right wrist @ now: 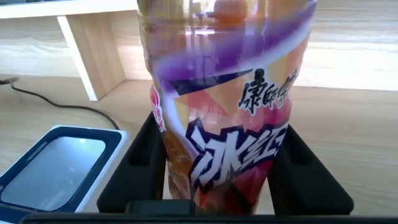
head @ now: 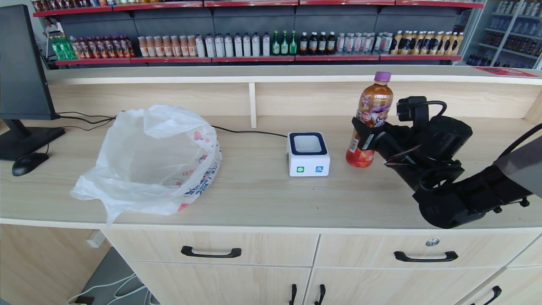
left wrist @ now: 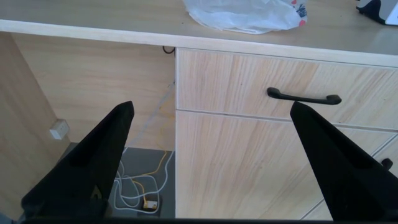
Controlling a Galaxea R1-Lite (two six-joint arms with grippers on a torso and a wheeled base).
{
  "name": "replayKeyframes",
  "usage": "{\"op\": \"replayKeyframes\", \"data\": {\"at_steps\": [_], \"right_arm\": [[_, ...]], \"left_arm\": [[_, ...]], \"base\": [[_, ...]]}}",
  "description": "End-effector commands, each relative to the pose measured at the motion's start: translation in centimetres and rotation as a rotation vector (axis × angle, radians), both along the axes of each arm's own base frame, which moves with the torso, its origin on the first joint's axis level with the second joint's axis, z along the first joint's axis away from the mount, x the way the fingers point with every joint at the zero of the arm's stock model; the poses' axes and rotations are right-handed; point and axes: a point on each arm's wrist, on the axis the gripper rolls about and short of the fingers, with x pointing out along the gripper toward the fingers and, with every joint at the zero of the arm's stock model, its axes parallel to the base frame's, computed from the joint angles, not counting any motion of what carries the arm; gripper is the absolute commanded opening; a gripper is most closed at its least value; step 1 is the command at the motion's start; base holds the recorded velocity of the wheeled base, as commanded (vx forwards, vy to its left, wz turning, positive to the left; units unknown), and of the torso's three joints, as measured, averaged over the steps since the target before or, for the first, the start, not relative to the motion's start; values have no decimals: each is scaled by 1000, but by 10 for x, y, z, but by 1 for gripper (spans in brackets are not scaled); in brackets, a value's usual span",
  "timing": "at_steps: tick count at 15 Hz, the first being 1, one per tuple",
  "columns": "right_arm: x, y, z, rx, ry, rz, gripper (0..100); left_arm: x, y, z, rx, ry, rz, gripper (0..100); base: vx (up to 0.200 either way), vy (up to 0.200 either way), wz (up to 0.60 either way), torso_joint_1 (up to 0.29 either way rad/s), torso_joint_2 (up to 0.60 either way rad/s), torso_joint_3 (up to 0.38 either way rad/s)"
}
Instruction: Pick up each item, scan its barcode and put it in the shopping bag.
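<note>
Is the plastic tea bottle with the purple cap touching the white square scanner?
Apart. In the head view, a strip of bare wooden counter lies between the bottle and the scanner.

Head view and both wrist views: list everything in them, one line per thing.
bottle: one, orange drink, purple cap, upright to the right of the scanner
shopping bag: one, white translucent, open on the counter's left part
scanner: one, white with a dark blue frame, mid-counter
cable: one, black, from the scanner toward the bag
monitor: one, black, far left
mouse: one, black, beside the monitor's base
counter: one, light wood
handles: several, black, on the fronts under the counter
shelf bottles: many, mixed colours, red shelves behind
right end effector: one, black, closed around the bottle
left end effector: one, black, open, low before the cabinet front
</note>
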Motion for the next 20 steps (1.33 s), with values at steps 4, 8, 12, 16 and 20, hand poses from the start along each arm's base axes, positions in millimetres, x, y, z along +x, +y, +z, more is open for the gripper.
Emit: {"op": "replayKeyframes", "data": {"at_steps": [4, 8, 12, 16, 20], "right_arm": [[-39, 15, 31, 31, -54, 70, 0], [-102, 7, 49, 32, -57, 119, 0], [-204, 11, 56, -11, -75, 349, 0], [-234, 4, 77, -3, -167, 418, 0], [-245, 18, 73, 32, -135, 534, 0]], "left_arm": [[0, 0, 0, 0, 1, 1, 100], [0, 0, 0, 0, 1, 1, 100], [0, 0, 0, 0, 1, 1, 100], [0, 0, 0, 0, 1, 1, 100], [0, 0, 0, 0, 1, 1, 100]], "base": [[0, 0, 0, 0, 0, 0], [0, 0, 0, 0, 0, 0], [0, 0, 0, 0, 0, 0], [0, 0, 0, 0, 0, 0], [0, 0, 0, 0, 0, 0]]}}
